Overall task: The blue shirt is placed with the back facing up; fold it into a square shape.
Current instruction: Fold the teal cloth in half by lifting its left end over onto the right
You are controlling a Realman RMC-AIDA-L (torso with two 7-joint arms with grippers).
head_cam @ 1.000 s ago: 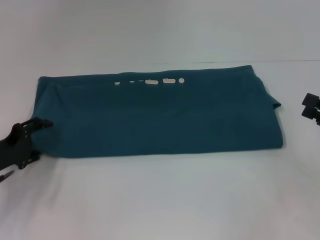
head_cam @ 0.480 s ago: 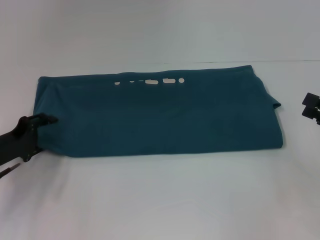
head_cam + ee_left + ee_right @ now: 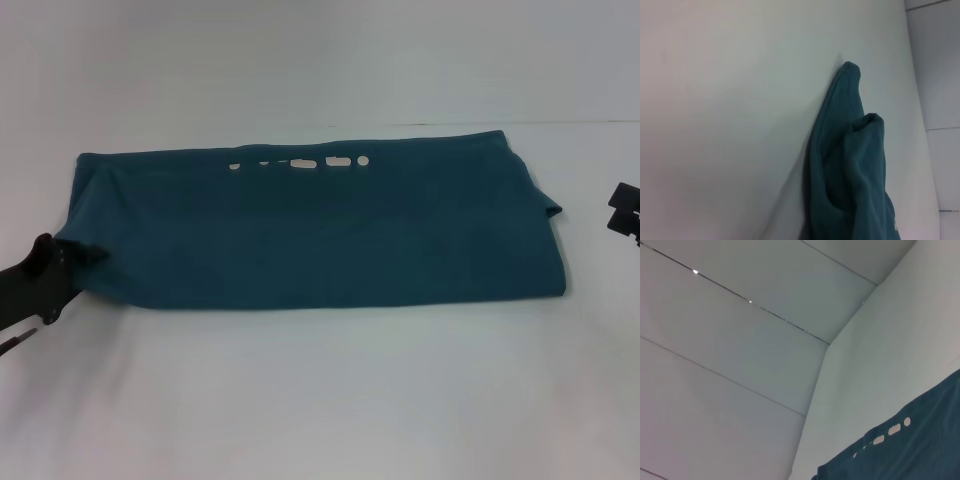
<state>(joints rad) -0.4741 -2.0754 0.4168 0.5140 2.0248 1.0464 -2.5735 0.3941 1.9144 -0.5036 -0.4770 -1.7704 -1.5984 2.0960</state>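
The blue shirt lies on the white table folded into a long band, with its left end near the table's left side. My left gripper is at the shirt's left end, closing on the cloth at the edge. In the left wrist view the shirt bunches up close to the camera with a raised fold. My right gripper hangs at the far right of the head view, clear of the shirt's right end. The right wrist view shows a far part of the shirt.
Small white marks run in a row near the shirt's far edge. White table surface surrounds the shirt in front and behind. A wall with panel seams shows in the right wrist view.
My left gripper moved in onto the shirt's left end and its upper finger came down onto the cloth. The shirt's left edge bulges slightly outward. The right gripper barely moved.
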